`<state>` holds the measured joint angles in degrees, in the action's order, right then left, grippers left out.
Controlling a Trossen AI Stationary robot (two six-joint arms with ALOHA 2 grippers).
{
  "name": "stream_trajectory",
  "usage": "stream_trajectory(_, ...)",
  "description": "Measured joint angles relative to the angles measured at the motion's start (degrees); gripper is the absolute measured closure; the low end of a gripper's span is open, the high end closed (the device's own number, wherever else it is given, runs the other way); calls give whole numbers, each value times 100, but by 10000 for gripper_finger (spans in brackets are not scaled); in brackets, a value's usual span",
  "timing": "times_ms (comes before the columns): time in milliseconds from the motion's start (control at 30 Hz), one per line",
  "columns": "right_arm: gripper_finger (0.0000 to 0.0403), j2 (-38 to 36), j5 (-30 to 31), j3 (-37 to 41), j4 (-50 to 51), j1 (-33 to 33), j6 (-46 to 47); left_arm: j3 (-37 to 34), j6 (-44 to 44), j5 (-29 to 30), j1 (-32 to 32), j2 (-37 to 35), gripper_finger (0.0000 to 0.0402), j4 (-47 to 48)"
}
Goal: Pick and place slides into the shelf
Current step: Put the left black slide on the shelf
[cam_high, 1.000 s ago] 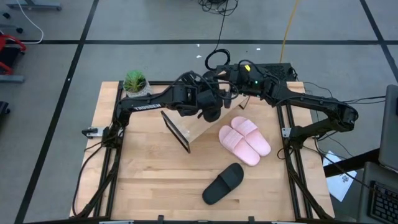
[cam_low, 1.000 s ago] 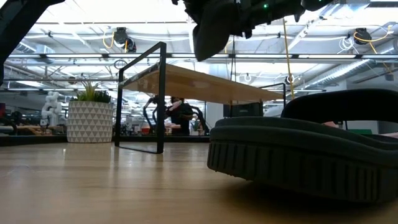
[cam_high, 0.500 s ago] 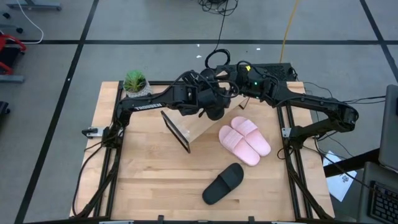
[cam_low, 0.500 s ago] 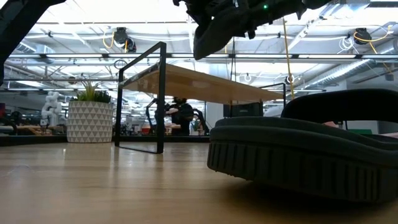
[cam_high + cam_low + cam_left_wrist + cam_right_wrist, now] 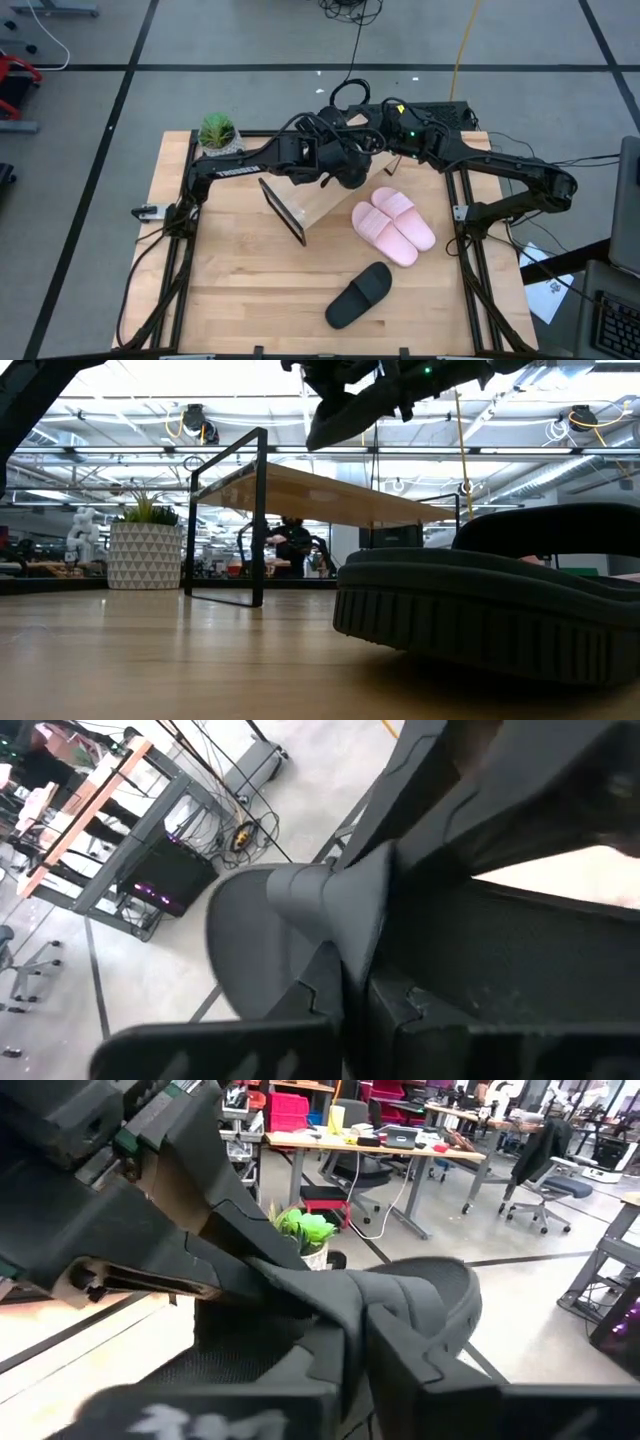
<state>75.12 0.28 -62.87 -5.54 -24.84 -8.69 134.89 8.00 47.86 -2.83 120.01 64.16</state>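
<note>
while both pincers, left (image 5: 335, 172) and right (image 5: 362, 160), clamp 1 black slide (image 5: 348, 176) above the shelf (image 5: 320, 205), we judge it light, soft foam; grip its strap, since the sole bends.

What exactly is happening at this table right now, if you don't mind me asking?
Both arms hold one black slide in the air above the shelf, the left gripper and right gripper each shut on it. The pink pair lies beside the shelf, and the other black slide lies nearer the table's front edge.
</note>
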Motion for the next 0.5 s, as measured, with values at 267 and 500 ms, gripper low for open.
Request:
stream_trajectory(267, 400, 23, -8, 15, 48, 11, -13, 11, -45, 120, 113, -13, 357, -90)
stream_trajectory(500, 402, 32, 91, 20, 28, -36, 4, 17, -272, 359, 214, -163, 322, -177)
